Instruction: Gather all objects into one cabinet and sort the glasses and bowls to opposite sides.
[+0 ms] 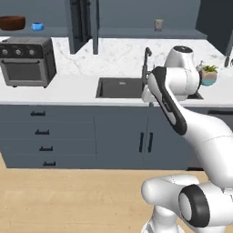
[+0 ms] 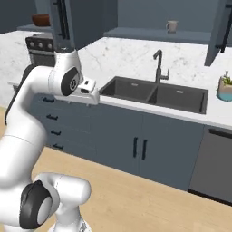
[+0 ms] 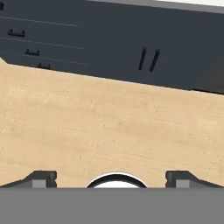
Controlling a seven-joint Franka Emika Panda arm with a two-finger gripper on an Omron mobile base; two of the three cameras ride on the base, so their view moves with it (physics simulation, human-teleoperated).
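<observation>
Wooden flooring lies nearest, under the gripper [image 3: 111, 178], whose jaws stand wide apart, holding nothing. Beyond, at twelve o'clock on the open cabinet shelf [image 1: 136, 32], sits one cup [image 1: 158, 24]; at ten o'clock, the brown bowl [image 1: 12, 22] and blue bowl [image 1: 37, 26]. I'd raise the hand first, then approach the cup level.

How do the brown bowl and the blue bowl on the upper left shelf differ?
The brown bowl is much wider than the blue bowl. The brown bowl is dark reddish-brown, like wood; the blue bowl is bright and glossy. The brown bowl sits furthest left, the blue bowl to its right, apart from it. Both stand upright on the same shelf above the toaster oven.
</observation>
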